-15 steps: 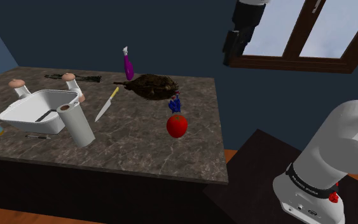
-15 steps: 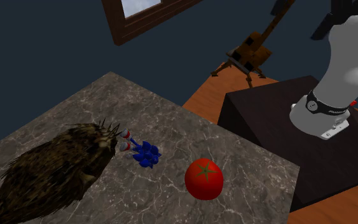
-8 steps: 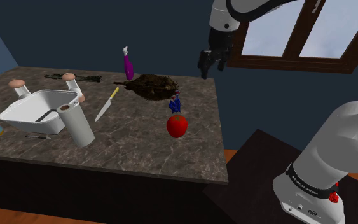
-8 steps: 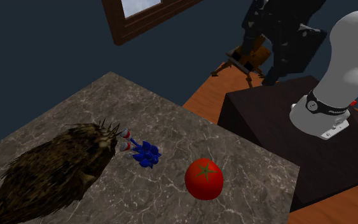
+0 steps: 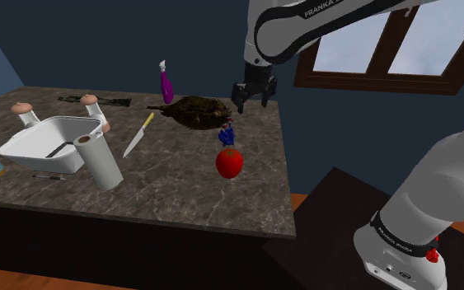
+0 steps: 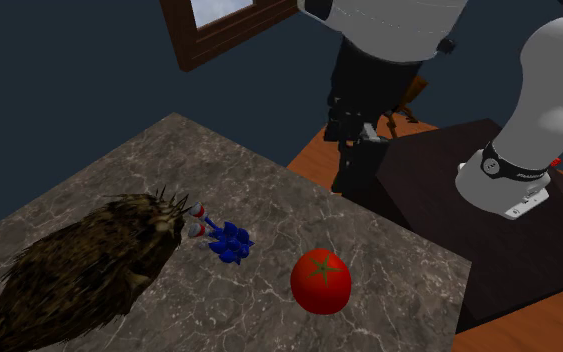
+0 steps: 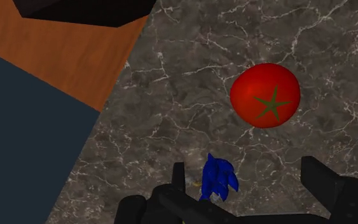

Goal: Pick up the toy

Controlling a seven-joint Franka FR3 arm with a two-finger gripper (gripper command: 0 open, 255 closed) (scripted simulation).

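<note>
Toy (image 7: 219, 178): blue, on counter (image 5: 189, 181) between tomato (image 7: 264, 95) and furry animal (image 6: 79, 265); gripper (image 7: 250, 191) spread wide above, toy off-centre between fingers, so closing may topple it or nudge the tomato.

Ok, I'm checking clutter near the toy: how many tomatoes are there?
1: the tomato sits on the counter beside the blue toy, not touching it.

Blue toy (image 6: 231, 243) crowded by shaggy brown animal (image 6: 79, 265) (just beside), red tomato (image 6: 320, 281) near, other items elsewhere on counter (image 6: 389, 250)
</note>
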